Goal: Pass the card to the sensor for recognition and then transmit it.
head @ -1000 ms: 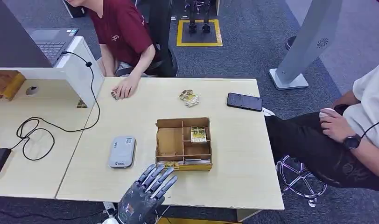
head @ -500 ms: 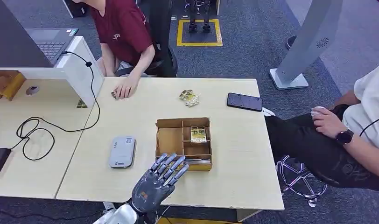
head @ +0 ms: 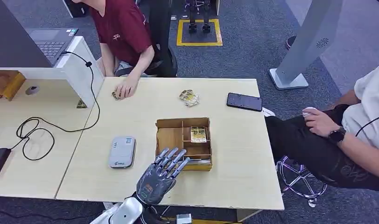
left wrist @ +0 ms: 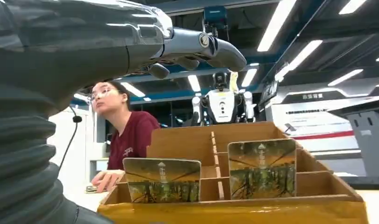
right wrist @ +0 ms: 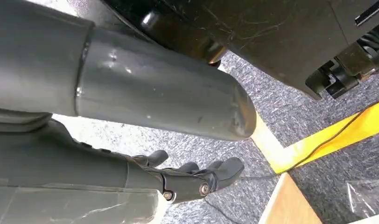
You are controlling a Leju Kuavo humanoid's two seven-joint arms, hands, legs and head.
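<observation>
At the box's near edge, the left robot hand [head: 160, 173] is closing in on the cards.

Over the last second it has been advancing from the worktop [head: 234, 177] edge toward the box [head: 183, 138], fingers spread and grasping nothing, so the pick is only now starting. One card [left wrist: 162, 179] is standing in the near compartment, another [left wrist: 262, 169] beside it. The sensor [head: 122, 151] is lying just left of the box, untouched. The right robot hand [right wrist: 197, 179] is hanging over the floor, fingers loose and empty.

black phone [head: 244, 101] and laptop [head: 51, 43] on desks.
</observation>
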